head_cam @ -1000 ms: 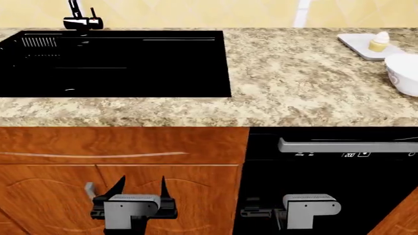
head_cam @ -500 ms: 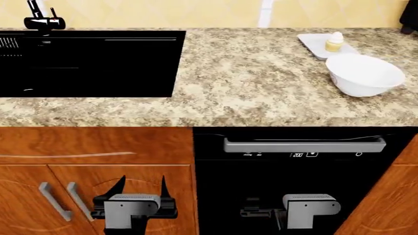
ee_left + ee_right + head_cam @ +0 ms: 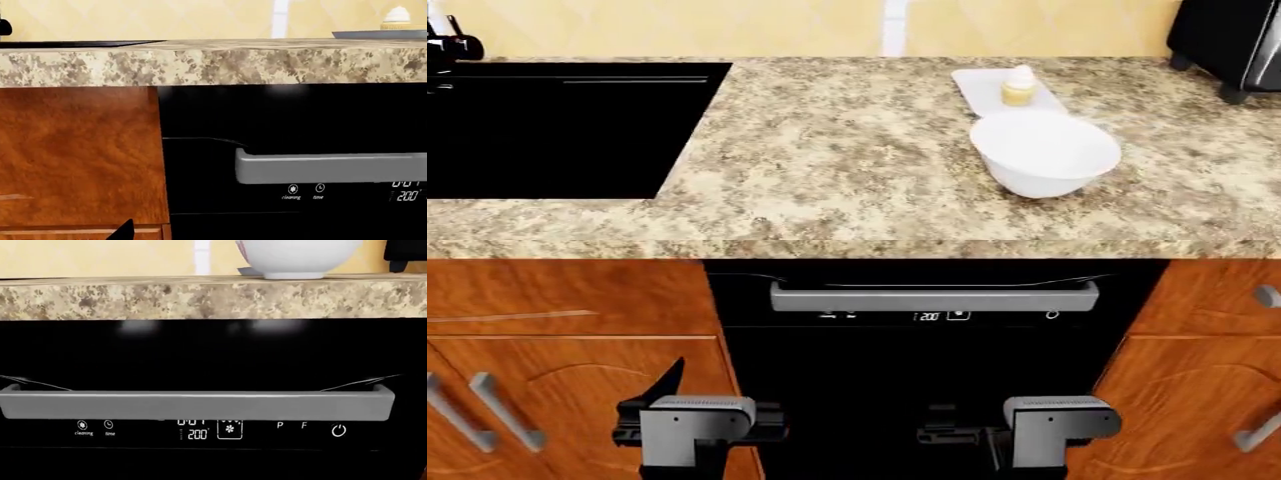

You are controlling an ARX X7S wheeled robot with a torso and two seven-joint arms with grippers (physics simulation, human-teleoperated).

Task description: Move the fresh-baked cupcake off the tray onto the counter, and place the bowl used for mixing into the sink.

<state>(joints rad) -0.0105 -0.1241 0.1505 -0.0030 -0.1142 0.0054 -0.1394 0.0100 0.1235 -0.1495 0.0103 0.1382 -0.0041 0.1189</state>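
**Nothing moved yet**

Lining up at the counter, I see the cupcake on the tray, the bowl beside it, well apart from the sink. Left gripper fingers look apart; right gripper fingers I cannot tell.

On the surface the sink sat at far left, the tray with the cupcake on it at back right, the bowl just in front of it, both well apart from the sink.
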